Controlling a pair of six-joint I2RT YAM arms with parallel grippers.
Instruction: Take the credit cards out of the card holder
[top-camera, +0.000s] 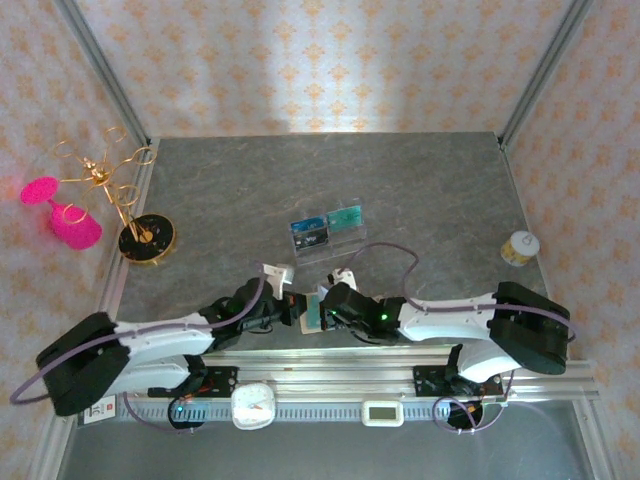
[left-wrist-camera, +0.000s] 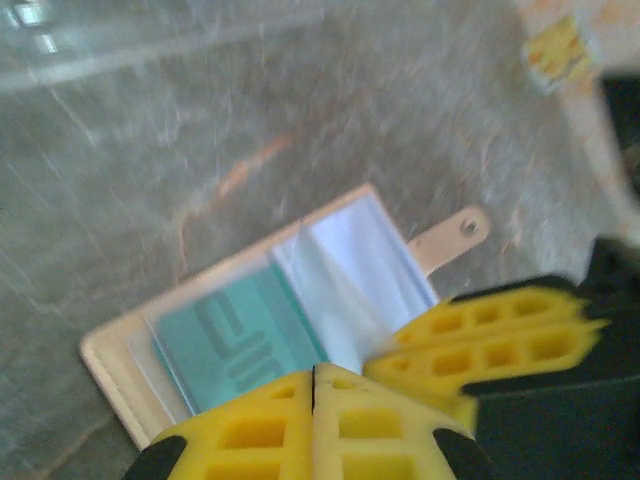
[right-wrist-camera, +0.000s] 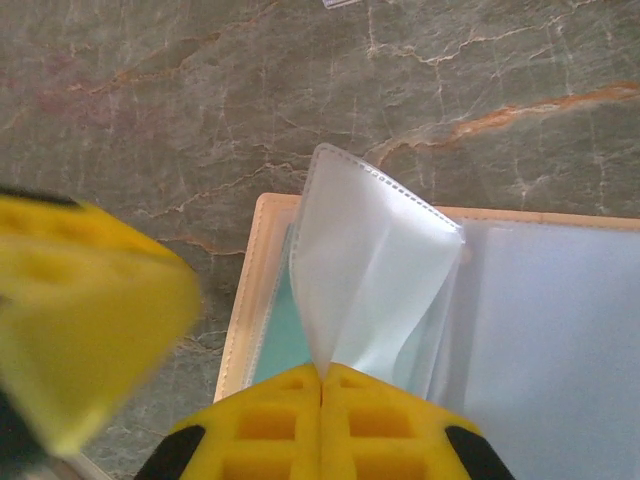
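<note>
Left gripper (left-wrist-camera: 313, 378) closed tight at near edge of open card holder (left-wrist-camera: 103, 355), anything pinched hidden beneath fingers; right gripper (right-wrist-camera: 322, 380) clamped on holder's clear pocket leaf (right-wrist-camera: 370, 260), raised off the holder; teal credit card (left-wrist-camera: 235, 345) lodged in slot just beyond left fingertips, partly covered; snap tab (left-wrist-camera: 455, 232) at holder's far side; clear tray (top-camera: 328, 232) beyond holder, contents indistinct.

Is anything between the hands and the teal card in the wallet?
Yes: the teal card lies under clear plastic inside the wallet, and the right hand pinches a sleeve page lifted above it.
</note>
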